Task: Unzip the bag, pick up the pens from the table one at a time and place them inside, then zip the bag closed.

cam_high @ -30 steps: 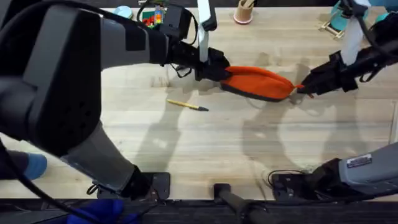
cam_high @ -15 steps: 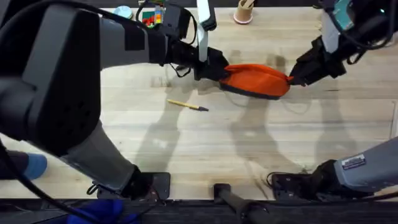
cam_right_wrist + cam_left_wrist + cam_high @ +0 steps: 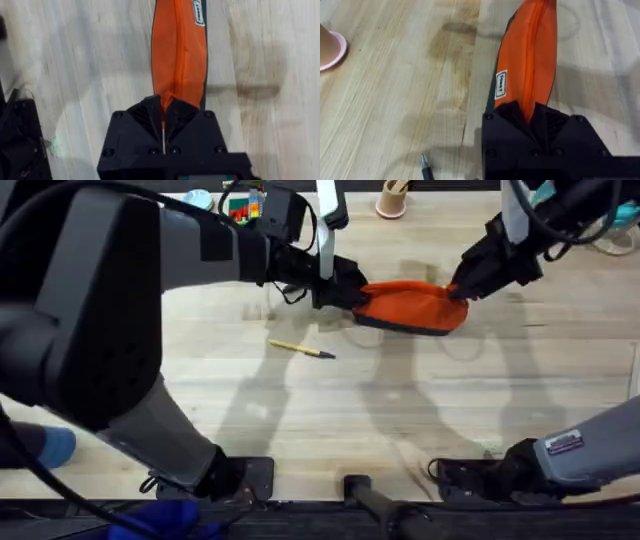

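- Bag [image 3: 408, 307]: orange fabric pouch with a dark underside, lying lengthwise across the far middle of the worktop [image 3: 340, 410]. Zipper line runs along its top and looks shut in both wrist views. A small white label sits on one side near the left arm's end.
- Left pincer [image 3: 340, 285]: black, clenched on the bag's left end; in the left wrist view [image 3: 535, 112] the orange fabric is pinched between the jaws.
- Right pincer [image 3: 462, 288]: black, clenched on the bag's right end; in the right wrist view [image 3: 164, 107] the fabric narrows to a point between the jaws, which stand pressed together.
- Yellow pen [image 3: 300, 349]: slim stick with a dark tip, lying flat on the worktop, nearer the arm bases than the bag and apart from it, tip pointing right.
- Dark pen tip [image 3: 425, 167]: visible in the left wrist view, on the worktop beside the pincer body; which pen it is cannot be told.
- Tan cup [image 3: 392, 198]: on a pink base, at the far edge, well apart from the bag.
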Robot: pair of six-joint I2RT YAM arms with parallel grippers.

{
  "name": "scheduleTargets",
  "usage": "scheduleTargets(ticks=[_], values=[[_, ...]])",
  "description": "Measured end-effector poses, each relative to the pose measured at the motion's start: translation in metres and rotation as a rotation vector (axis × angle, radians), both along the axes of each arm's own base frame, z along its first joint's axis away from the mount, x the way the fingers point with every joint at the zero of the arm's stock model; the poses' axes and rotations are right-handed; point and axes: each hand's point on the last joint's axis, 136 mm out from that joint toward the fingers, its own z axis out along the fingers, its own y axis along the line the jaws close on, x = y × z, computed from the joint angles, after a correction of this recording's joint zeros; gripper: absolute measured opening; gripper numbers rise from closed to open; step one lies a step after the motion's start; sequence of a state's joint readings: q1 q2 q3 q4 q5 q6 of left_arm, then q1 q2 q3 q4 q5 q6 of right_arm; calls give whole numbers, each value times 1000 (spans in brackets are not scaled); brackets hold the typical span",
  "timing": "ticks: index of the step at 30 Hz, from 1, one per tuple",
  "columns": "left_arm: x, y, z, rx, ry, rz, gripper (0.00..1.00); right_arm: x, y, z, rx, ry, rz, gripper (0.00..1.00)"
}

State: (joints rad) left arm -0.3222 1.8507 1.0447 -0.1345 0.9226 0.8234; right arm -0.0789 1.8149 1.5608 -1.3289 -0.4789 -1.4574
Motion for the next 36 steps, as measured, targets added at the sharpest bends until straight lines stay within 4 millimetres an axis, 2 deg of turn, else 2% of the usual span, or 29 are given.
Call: scheduleTargets(ticks=[11,36], values=[[0,0,0,0,-1,0,42,10,21,0,5,-59,53,30],[1,0,0,-1,-3,0,42,28,116,3,23,-291,315,30]])
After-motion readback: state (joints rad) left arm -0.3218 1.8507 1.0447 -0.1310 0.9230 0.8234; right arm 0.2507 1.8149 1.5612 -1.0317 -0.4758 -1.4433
